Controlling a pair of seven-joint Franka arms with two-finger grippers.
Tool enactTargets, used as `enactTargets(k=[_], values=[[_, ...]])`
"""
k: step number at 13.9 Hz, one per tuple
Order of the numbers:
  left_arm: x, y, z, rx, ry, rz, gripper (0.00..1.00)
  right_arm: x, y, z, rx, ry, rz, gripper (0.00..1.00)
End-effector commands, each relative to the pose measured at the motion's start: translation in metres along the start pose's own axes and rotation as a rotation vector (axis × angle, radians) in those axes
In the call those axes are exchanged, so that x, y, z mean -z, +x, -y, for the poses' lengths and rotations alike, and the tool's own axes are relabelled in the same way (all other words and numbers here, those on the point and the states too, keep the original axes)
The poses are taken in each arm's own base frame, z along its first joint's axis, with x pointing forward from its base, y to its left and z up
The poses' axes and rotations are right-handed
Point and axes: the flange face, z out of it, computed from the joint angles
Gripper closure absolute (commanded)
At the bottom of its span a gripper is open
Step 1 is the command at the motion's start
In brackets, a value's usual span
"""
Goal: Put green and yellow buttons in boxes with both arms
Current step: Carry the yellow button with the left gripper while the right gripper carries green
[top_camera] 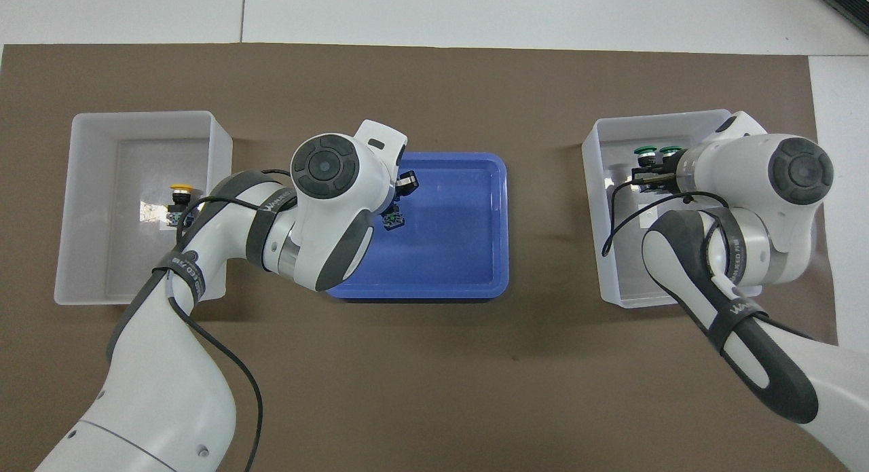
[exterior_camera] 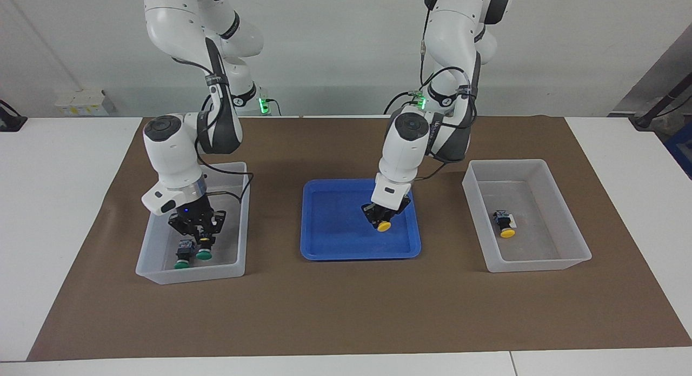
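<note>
Right gripper (exterior_camera: 201,242) sits low in the bin (exterior_camera: 157,246) at lower left of the facing view, jaws clamped on a held green button (exterior_camera: 204,253). It's just beside the loose green button (exterior_camera: 182,263) lying on that bin's floor; can't tell if the held one touches the floor. In the overhead view the two green caps show side by side at upper right, held green button (top_camera: 643,151) next to the loose green button (top_camera: 670,150).

Left gripper (exterior_camera: 385,218) is over the blue tray (exterior_camera: 330,224) at centre frame, tilted, jaws gripping a held yellow button (exterior_camera: 384,226) by its black body, cap pointing down toward the tray. Can't tell whether it's clear of the tray floor. In the overhead view only the button's black base (top_camera: 392,220) shows below the wrist.

Second bin (exterior_camera: 562,224), right of centre in the facing view, holds a loose yellow button (exterior_camera: 505,224) lying on its side beside the small white label. Overhead view, same loose yellow button (top_camera: 180,199) at left, partly covered by the left arm.

Both bins and the tray sit on a brown mat (exterior_camera: 346,311) on the white counter (exterior_camera: 59,165).
</note>
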Motion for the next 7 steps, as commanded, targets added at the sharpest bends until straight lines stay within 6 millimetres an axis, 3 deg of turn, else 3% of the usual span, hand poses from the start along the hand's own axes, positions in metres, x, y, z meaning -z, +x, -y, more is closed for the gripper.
enactTargets(k=[1, 4, 5, 6, 7], values=[[0.03, 0.033, 0.027, -0.012, 0.015, 0.012, 1.0, -0.017, 0.013, 0.0, 0.019, 0.008, -0.024, 1.0], [0.066, 0.066, 0.078, -0.073, 0.035, 0.037, 1.0, -0.022, 0.012, 0.007, 0.028, 0.013, -0.021, 0.99], [0.076, 0.08, 0.096, -0.092, 0.04, 0.045, 1.0, -0.022, 0.012, 0.006, 0.028, 0.011, -0.023, 0.74], [0.085, 0.093, 0.114, -0.098, 0.048, 0.057, 1.0, -0.022, 0.012, 0.005, 0.026, 0.011, -0.023, 0.41], [0.094, 0.106, 0.131, -0.101, 0.056, 0.07, 1.0, -0.022, 0.012, 0.006, 0.019, 0.012, -0.023, 0.31]])
